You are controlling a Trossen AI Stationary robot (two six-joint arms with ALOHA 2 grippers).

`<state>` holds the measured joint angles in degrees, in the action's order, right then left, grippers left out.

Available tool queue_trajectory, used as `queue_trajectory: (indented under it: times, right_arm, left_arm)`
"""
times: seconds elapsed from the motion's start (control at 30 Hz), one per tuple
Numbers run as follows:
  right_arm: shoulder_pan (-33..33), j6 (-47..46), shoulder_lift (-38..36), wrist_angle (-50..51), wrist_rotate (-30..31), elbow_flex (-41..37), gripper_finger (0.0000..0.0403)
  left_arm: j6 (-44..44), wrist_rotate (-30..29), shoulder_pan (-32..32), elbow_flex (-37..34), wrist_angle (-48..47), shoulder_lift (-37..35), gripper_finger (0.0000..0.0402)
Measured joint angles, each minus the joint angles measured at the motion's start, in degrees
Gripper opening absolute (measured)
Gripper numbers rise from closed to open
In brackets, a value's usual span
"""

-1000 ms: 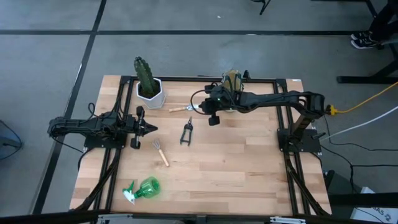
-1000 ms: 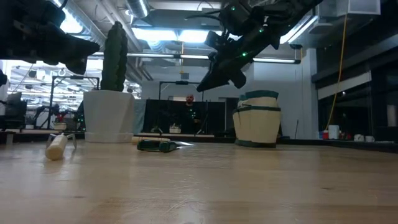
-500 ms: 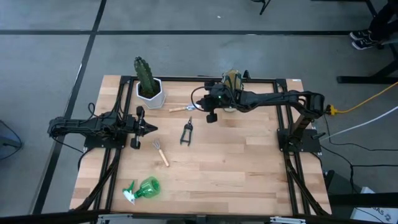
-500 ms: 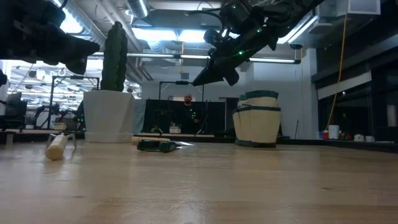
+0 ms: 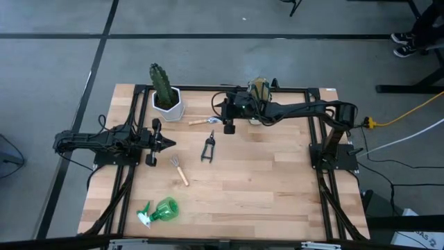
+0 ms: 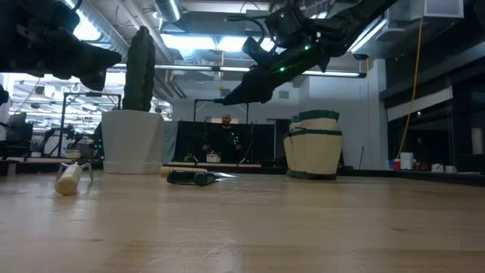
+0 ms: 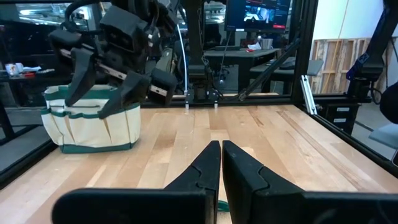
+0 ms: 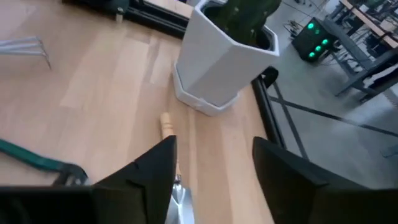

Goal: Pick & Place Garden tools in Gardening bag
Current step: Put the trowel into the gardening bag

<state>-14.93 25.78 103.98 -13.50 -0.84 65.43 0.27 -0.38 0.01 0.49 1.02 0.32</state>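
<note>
Looking down, we list the scene from largest to smallest.
Table: we see a pale wooden butcher-block tabletop [image 5: 263, 187] in a black frame; its near and right parts lie bare, the widest room for moving.
Right arm: we see it reach from the right edge along the far side; the right gripper [image 5: 227, 125] hangs above the table with its fingers spread, the wooden-handled silver trowel showing between them in its wrist view.
Left arm: we see it lie along the left side; the left gripper [image 5: 168, 144] has its fingers pressed together on nothing, near the rake.
Gardening bag: we see the cream fabric tote with olive-green trim [image 5: 259, 88] upright at the far edge, just behind the right arm.
Pot: we see a white hexagonal pot [image 5: 168, 103] holding a green cactus [image 5: 160, 81] at the far left corner.
Spray bottle: we see the green plastic spray bottle [image 5: 160, 210] on its side close to the near left edge, well apart from the bag.
Trowel: we see the wooden-handled silver trowel [image 5: 203, 121] flat on the wood between the pot and the right gripper.
Pruners: we see the black pruners [image 5: 208, 148] lying near the table's middle, open wood to their right.
Rake: we see the small wooden-handled rake [image 5: 180, 170] flat, between the pruners and the left gripper.
</note>
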Motion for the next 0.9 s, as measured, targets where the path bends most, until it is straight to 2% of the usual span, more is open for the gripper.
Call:
queue_trajectory:
  times: [0.17, 0.57, 0.77, 0.9]
  right_arm:
    - [-0.05, -1.81, 2.39, 1.05, -0.02, 1.99, 0.0230]
    - [-0.15, -1.07, 13.78, 24.87, -2.33, 22.72, 0.0197]
    - [-0.19, -2.12, 19.69, 24.98, -2.40, 27.54, 0.0197]
    - [-0.18, -3.06, 22.67, 24.53, -2.40, 28.04, 0.0197]
  left_arm:
    - [0.00, 0.00, 0.00, -0.02, 0.02, -0.01, 0.0010]
    - [0.00, 0.00, -0.01, -0.01, 0.02, 0.00, 0.0012]
    - [0.00, 0.00, 0.00, -0.02, 0.02, 0.00, 0.0011]
    - [0.00, 0.00, -0.02, -0.02, 0.02, 0.00, 0.0011]
